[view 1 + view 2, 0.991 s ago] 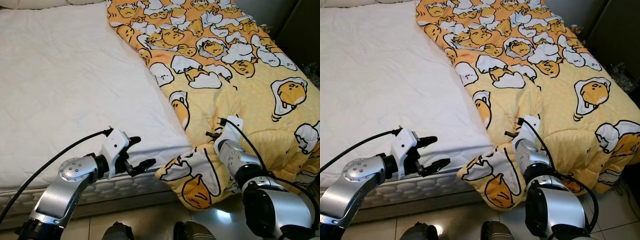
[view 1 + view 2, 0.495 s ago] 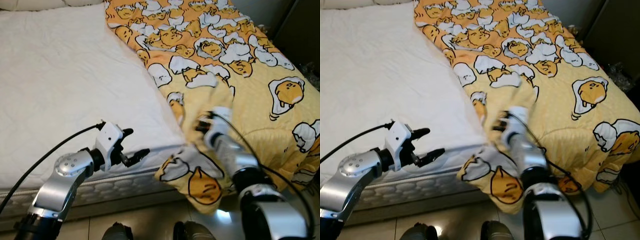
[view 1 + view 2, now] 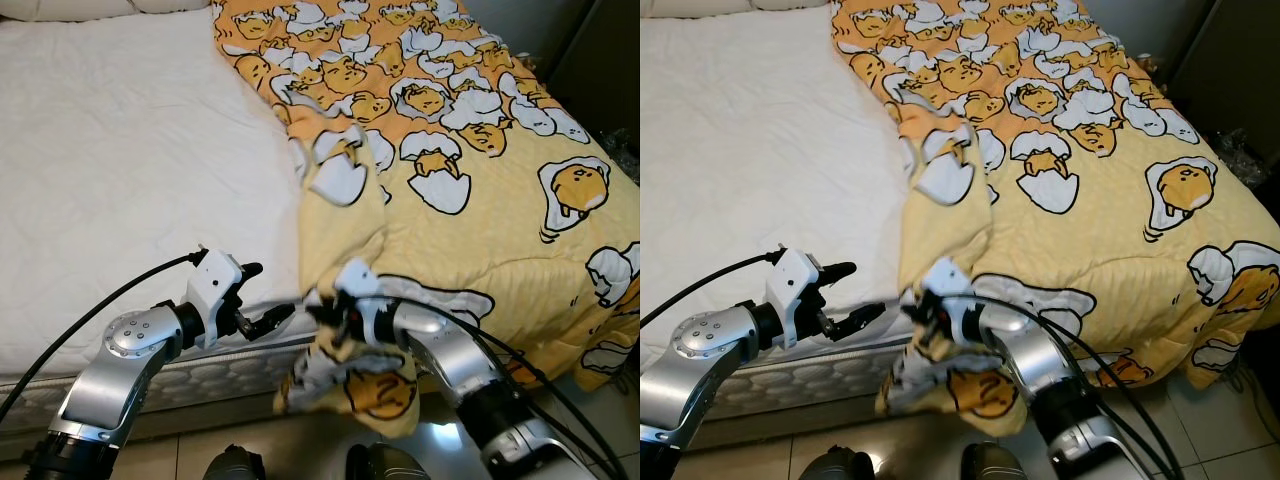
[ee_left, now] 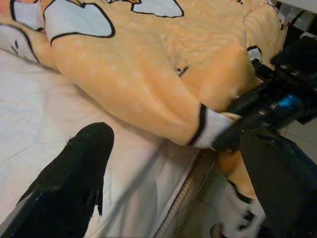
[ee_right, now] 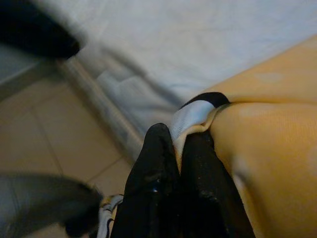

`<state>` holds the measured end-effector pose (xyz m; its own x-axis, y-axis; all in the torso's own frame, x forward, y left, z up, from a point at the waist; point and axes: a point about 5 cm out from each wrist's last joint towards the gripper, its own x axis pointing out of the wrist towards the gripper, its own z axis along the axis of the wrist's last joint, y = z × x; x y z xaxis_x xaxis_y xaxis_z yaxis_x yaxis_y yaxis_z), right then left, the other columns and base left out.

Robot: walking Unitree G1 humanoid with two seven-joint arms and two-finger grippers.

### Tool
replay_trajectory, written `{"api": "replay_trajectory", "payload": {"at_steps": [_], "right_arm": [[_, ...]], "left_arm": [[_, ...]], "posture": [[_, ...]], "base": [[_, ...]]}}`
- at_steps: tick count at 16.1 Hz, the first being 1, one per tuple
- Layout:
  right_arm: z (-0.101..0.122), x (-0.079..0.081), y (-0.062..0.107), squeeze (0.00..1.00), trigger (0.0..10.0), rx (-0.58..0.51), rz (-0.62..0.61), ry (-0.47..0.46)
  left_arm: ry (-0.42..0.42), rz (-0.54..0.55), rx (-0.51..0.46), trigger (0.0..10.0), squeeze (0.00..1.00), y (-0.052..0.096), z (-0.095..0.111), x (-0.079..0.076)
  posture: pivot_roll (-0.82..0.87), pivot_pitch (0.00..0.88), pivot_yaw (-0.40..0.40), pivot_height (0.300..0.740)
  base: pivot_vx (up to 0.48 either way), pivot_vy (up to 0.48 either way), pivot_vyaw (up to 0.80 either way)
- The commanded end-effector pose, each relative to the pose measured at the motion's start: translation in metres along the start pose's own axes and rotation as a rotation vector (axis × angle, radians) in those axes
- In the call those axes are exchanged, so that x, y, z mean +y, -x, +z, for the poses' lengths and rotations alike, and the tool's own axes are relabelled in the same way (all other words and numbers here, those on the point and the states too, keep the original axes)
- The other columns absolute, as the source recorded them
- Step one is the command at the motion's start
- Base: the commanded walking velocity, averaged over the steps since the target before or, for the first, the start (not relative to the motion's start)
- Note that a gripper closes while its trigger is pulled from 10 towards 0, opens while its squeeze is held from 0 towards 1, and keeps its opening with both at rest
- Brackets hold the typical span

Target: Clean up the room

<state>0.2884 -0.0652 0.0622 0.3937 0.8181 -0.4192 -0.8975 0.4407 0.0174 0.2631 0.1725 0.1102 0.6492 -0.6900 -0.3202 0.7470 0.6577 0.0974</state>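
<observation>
My right jaws (image 3: 322, 312) are clamped tight on the black-and-white trimmed edge of the yellow quilted duvet printed with egg-yolk cartoon figures (image 3: 470, 190); in the right wrist view the two black fingers (image 5: 158, 188) pinch the hem with no gap between them. A second ago that arm stood out over the foot of the bed with the duvet's corner drooping beside it. Since then I have swung it across toward my left side, and the cloth has come with it: the near edge now lies in a raised fold further onto the white quilted mattress (image 3: 120, 180), and the loose corner hangs bunched below my right jaws, over the bed's edge toward the tiled floor (image 3: 300, 440).

My left jaws (image 3: 262, 300) hover just beside that held edge, at the mattress edge, parted wide and holding nothing; they have barely shifted.

I judge this as the start of spreading the duvet over the bare half of the bed. The pull is working, but the hanging corner is twisted, so my left jaws will probably need to take a second hold before the cloth can be drawn flat.
</observation>
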Motion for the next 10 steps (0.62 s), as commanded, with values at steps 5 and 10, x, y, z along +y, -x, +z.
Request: {"api": "replay_trajectory", "payload": {"at_steps": [5,10], "right_arm": [[0.002,-0.006,0.002,1.0,10.0,-0.006,-0.068,-0.043],[0.009,-0.001,0.019,1.0,10.0,-0.044,0.004,-0.076]], "left_arm": [[-0.015,-0.004,0.009,10.0,0.8,0.001,0.002,0.0],[-0.021,-0.002,0.012,10.0,0.8,0.0,0.003,0.005]], "posture": [[-0.04,0.077,-0.018,0.74],[-0.05,0.067,-0.003,0.74]], "base": [[0.0,0.0,0.0],[0.0,0.0,0.0]]}}
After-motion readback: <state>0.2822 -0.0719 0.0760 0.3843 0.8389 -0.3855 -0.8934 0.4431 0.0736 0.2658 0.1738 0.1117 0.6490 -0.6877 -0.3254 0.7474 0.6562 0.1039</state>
